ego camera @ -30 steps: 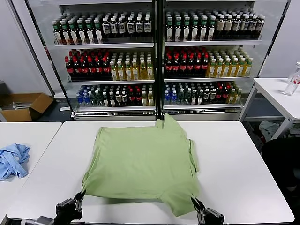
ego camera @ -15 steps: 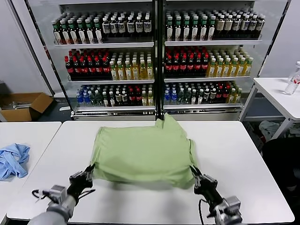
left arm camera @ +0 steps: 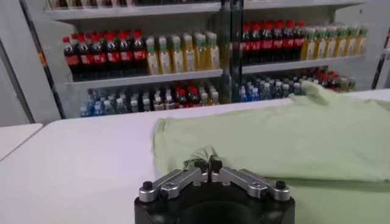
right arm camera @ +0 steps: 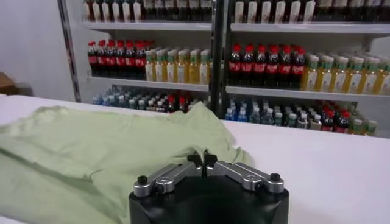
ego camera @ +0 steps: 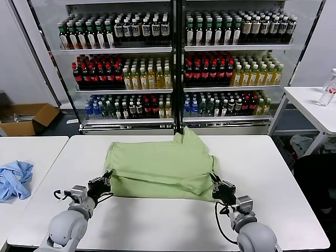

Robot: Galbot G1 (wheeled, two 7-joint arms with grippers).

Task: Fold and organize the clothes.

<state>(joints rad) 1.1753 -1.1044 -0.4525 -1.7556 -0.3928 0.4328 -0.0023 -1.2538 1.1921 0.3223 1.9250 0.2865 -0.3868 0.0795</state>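
The light green shirt lies across the middle of the white table in front of me, its near hem lifted and doubled over toward the far side, so a folded band of fabric runs along the near edge with a shadow beneath it. One sleeve or corner pokes up at the far right, toward the shelves. My left gripper has its jaws pinched tight on the near left corner of the shirt; in the left wrist view the two fingertips meet with a small bunch of green cloth caught between them, and the rest of the garment spreads away over the tabletop. My right gripper is clamped the same way on the near right corner, and in the right wrist view the fingertips press together over the edge of the fabric. Both of my arms reach in from the near side of the table, one at each end of the fold. On a second white table to the left, well apart from the shirt, a crumpled light blue garment lies near its right edge. Beyond it on the floor sits an open cardboard box. Across the far side stand glass-fronted coolers packed with rows of bottles. At the far right another white table carries a clear bottle.
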